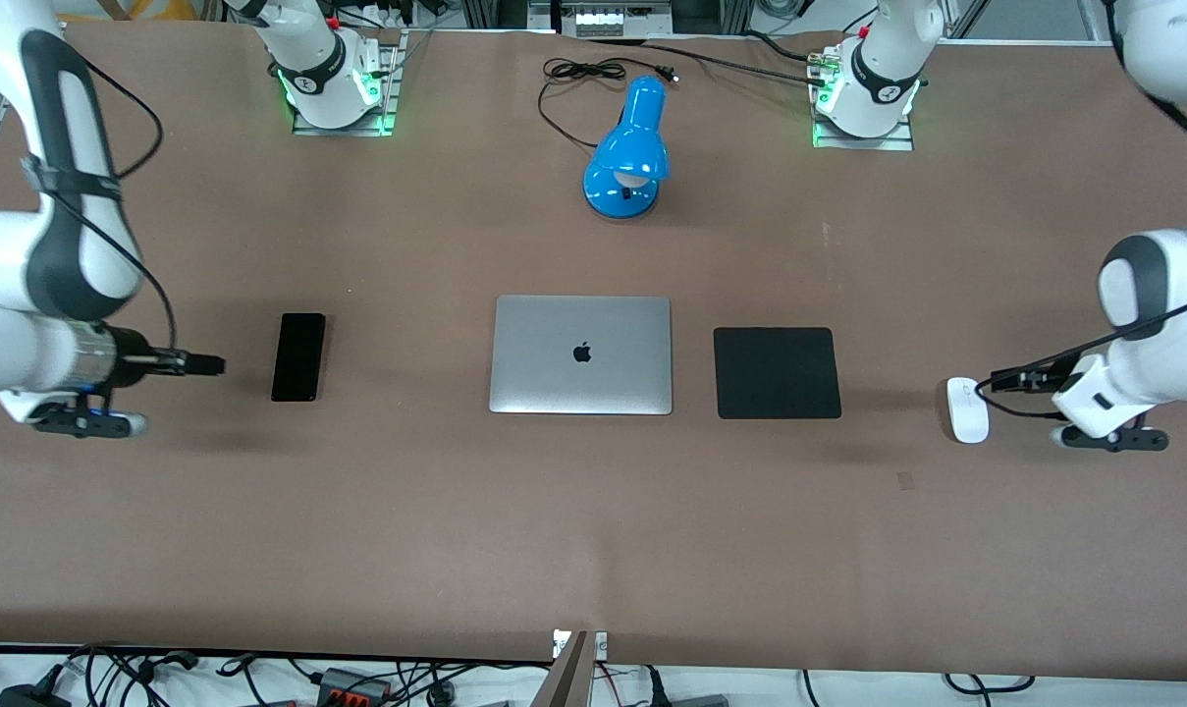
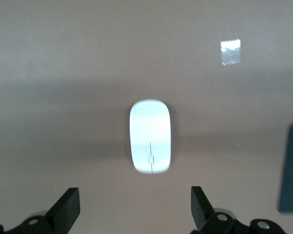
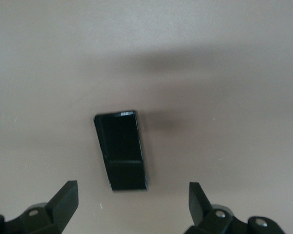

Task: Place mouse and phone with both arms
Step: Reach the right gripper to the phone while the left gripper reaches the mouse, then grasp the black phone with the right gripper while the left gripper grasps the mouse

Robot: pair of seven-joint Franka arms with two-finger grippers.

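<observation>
Front view layout: brown surface (image 1: 593,511) with a closed silver laptop (image 1: 581,354) at the middle, a black square pad (image 1: 777,373) beside it, a blue desk lamp (image 1: 629,152) farther from the camera.
Phone: the phone (image 1: 298,356) lies flat toward the right arm's end, apart from the laptop.
Mouse: the mouse (image 1: 967,409) lies flat toward the left arm's end, apart from the pad.
Right gripper: right gripper (image 3: 132,197) over the surface beside the phone, fingers (image 3: 63,200) spread wide, holding nothing.
Left gripper: left gripper (image 2: 135,204) just beside the mouse, fingers (image 2: 66,207) spread wide, holding nothing.
</observation>
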